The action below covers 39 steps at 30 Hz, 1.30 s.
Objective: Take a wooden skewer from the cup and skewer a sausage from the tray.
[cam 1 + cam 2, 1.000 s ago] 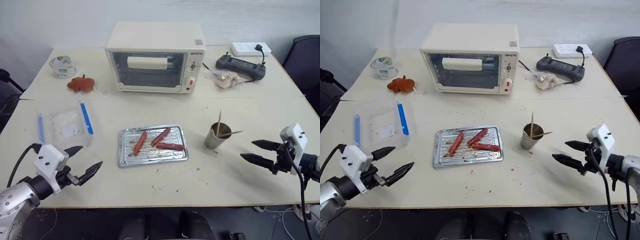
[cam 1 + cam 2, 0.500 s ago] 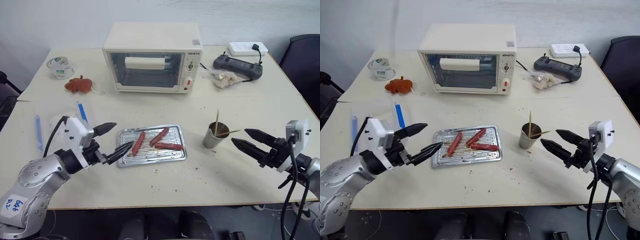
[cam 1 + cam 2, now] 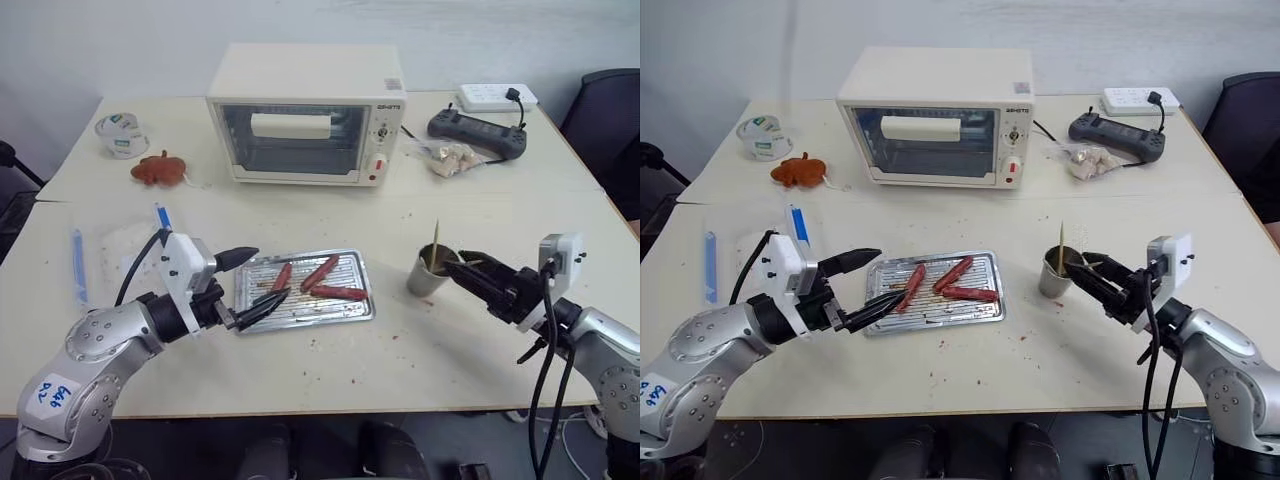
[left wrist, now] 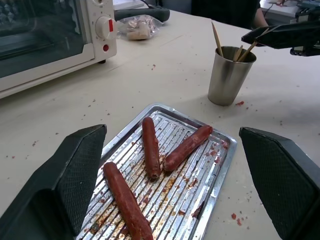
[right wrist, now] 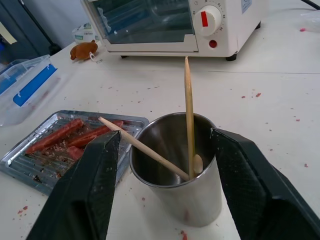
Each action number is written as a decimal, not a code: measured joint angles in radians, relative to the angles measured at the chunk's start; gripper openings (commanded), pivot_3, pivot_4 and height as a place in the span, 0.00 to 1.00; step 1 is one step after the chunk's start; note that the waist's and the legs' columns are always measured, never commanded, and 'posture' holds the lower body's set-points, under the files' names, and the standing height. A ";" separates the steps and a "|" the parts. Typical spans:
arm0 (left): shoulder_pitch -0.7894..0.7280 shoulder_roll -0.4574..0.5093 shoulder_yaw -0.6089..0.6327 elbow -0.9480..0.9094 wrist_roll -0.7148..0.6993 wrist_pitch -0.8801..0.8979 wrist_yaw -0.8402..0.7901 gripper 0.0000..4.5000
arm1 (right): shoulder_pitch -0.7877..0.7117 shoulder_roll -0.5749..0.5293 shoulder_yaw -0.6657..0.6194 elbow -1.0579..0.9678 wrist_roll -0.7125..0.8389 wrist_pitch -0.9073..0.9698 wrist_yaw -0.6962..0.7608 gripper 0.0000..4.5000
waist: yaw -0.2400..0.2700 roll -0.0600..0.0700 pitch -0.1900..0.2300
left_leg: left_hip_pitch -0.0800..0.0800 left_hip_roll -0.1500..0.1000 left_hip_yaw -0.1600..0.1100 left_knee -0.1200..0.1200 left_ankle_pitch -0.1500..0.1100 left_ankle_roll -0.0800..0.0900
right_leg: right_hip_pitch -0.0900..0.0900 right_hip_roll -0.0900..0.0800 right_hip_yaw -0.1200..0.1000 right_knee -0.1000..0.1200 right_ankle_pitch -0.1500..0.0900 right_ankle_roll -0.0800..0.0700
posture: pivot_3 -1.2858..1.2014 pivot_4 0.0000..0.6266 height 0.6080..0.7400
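The right pincer point(image 5: 165, 185) brackets the metal cup point(image 5: 175, 170), unclosed, three pale skewers point(image 5: 188, 112) inside.

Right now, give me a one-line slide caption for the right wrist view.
Right end effector straddling the cup holding three wooden skewers, sausage tray beyond.

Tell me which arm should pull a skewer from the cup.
The right. The right gripper is already at the cup, its fingers either side of the rim, three skewers standing between them. The left gripper hangs open over the tray's left end, by the sausages.
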 measured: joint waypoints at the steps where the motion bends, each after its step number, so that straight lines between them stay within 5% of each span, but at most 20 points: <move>1: 0.000 0.000 0.000 0.000 0.002 -0.003 0.000 1.00 | -0.002 0.001 0.004 0.009 -0.002 -0.006 0.000 0.32 | 0.000 0.000 0.000 | 0.000 0.000 0.000 0.000 0.000 0.000 | 0.000 0.000 0.000 0.000 0.000 0.000 | 0.52 0.24 1.00; 6: 0.000 0.000 -0.002 0.002 0.006 -0.012 0.000 1.00 | -0.010 0.001 0.005 0.019 -0.006 -0.018 -0.002 0.01 | 0.000 0.000 0.000 | 0.000 0.000 0.000 0.000 0.000 0.000 | 0.000 0.000 0.000 0.000 0.000 0.000 | 0.52 0.24 1.00; 14: -0.004 -0.004 -0.017 0.005 0.016 -0.026 0.001 1.00 | -0.051 -0.014 0.005 0.023 -0.002 -0.012 -0.013 0.01 | 0.000 0.000 0.000 | 0.000 0.000 0.002 0.000 0.000 0.000 | -0.002 0.000 0.000 0.001 0.000 0.000 | 0.52 0.24 1.00; 22: -0.040 -0.043 -0.075 0.043 0.045 -0.059 0.000 1.00 | -0.176 -0.247 -0.085 0.013 0.130 0.123 -0.005 0.01 | 0.001 0.000 0.000 | -0.001 0.000 0.004 0.000 0.000 0.001 | -0.005 0.000 0.001 0.001 0.000 0.001 | 0.52 0.24 1.00; 28: -0.085 -0.076 -0.124 0.051 0.053 -0.085 -0.005 1.00 | -0.454 -0.423 -0.132 0.118 0.345 0.303 -0.025 0.01 | -0.003 -0.002 0.000 | -0.002 0.001 0.007 0.000 0.000 0.002 | -0.007 0.000 0.004 0.002 0.001 0.001 | 0.52 0.24 1.00; 39: -0.202 -0.142 -0.132 0.055 0.030 -0.070 0.049 1.00 | -0.636 -0.191 0.100 0.181 0.910 0.391 -0.469 0.01 | -0.001 -0.003 0.000 | -0.005 0.000 0.009 0.003 0.001 0.003 | -0.010 -0.001 0.004 0.006 0.002 0.003 | 0.52 0.24 1.00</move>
